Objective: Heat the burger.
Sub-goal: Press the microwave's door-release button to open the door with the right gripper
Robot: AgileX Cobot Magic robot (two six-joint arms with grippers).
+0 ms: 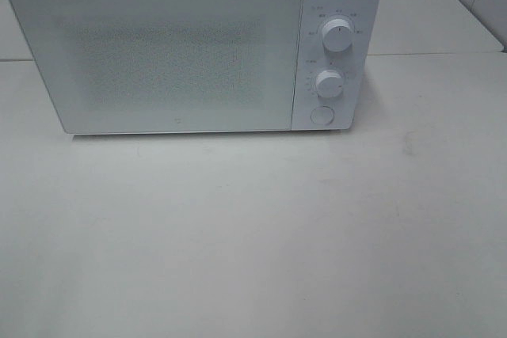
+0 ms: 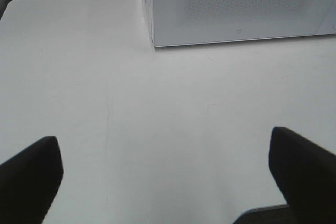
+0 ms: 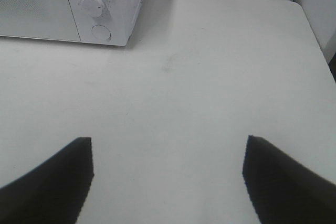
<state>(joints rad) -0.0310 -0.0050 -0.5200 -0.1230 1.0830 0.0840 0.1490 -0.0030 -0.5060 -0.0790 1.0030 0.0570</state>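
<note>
left end effector [image 2: 164, 140] and right end effector [image 3: 168, 141] spread above table [image 1: 253, 235] near seemingly shut microwave [image 1: 174, 53].

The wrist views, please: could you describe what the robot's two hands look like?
Only the fingers show. The left hand has two plain matte black fingers, broad with blunt, angled tips. The right hand looks the same, its fingers equally dark. No cables, markings or arm links are visible, and the high view shows neither arm.
</note>
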